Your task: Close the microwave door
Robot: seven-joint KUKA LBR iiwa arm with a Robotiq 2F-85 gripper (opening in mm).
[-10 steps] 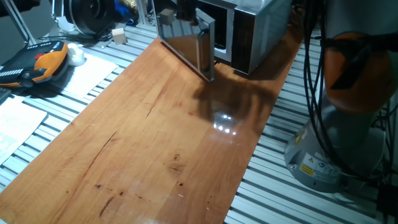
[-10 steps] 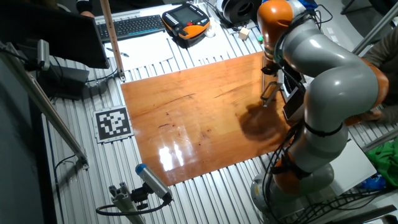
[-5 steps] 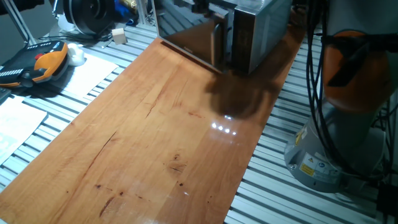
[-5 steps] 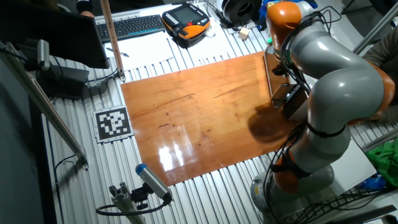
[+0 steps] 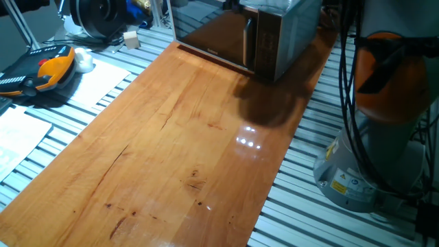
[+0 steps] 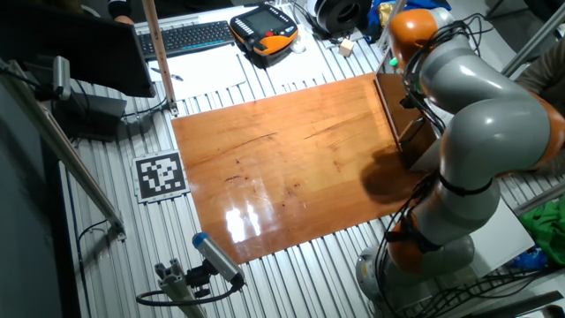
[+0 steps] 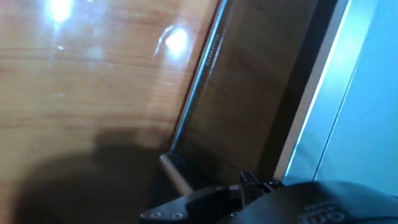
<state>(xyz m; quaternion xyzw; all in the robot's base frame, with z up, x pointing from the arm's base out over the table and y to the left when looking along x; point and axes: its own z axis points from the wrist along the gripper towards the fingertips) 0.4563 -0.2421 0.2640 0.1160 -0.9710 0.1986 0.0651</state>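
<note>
The microwave door [image 5: 211,33] lies nearly flush against the silver microwave casing [image 5: 288,31] at the far end of the wooden worktop [image 5: 171,137], its dark glass mirroring the wood. In the hand view the door [image 7: 242,106] crosses the middle of the frame close ahead, a slim bar [image 7: 176,174] just before it. The fingers are fully shut, with nothing between them
</note>
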